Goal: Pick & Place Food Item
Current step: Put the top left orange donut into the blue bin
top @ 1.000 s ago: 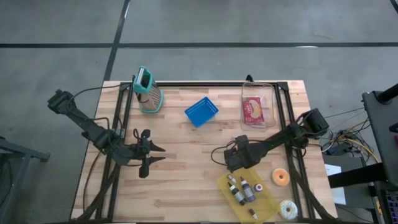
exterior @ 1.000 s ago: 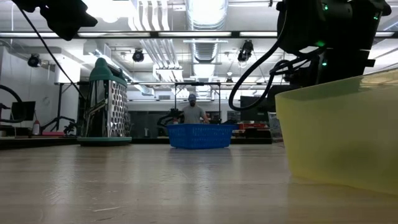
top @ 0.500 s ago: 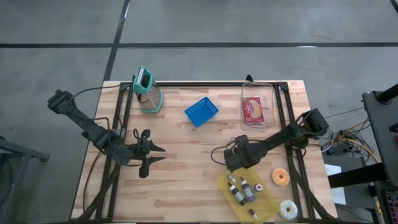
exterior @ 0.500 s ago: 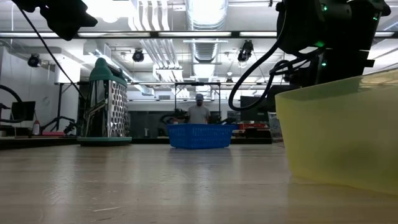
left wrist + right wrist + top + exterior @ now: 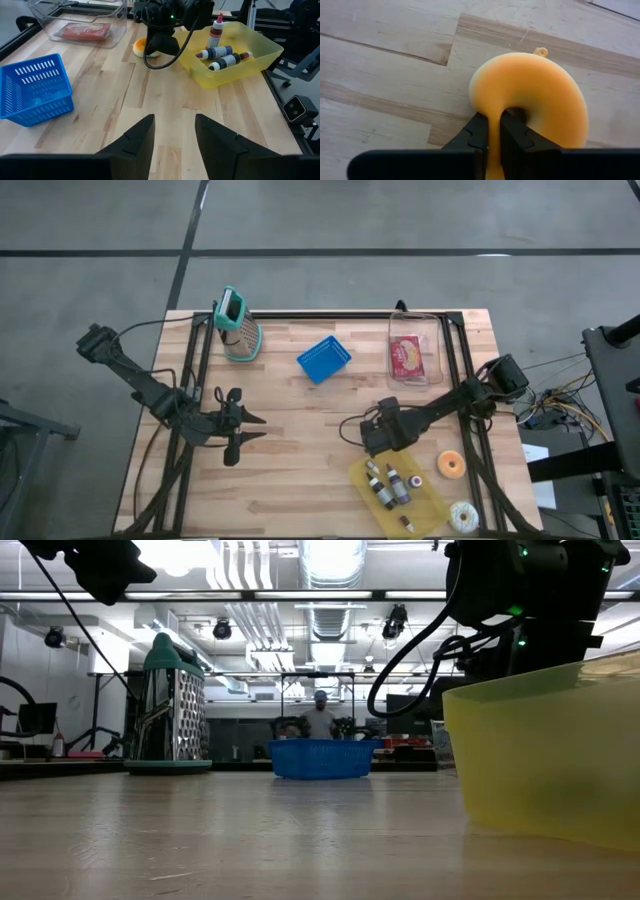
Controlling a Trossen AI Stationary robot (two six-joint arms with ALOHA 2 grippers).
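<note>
The right gripper (image 5: 492, 122) pinches the rim of the soft orange ring-shaped doughnut (image 5: 540, 95), which rests on the pale wooden plank table (image 5: 300, 470) just beside the yellow plastic tray (image 5: 250, 62). A straight, slow lift should suit, since the squashy rim (already dented) could slip. The left gripper (image 5: 172, 127) waits well apart from the tray, fingers spread; beyond is a lit workshop.

Left hand (image 5: 173, 142) open over table (image 5: 165, 100), blue basket (image 5: 34, 90) beside.
</note>
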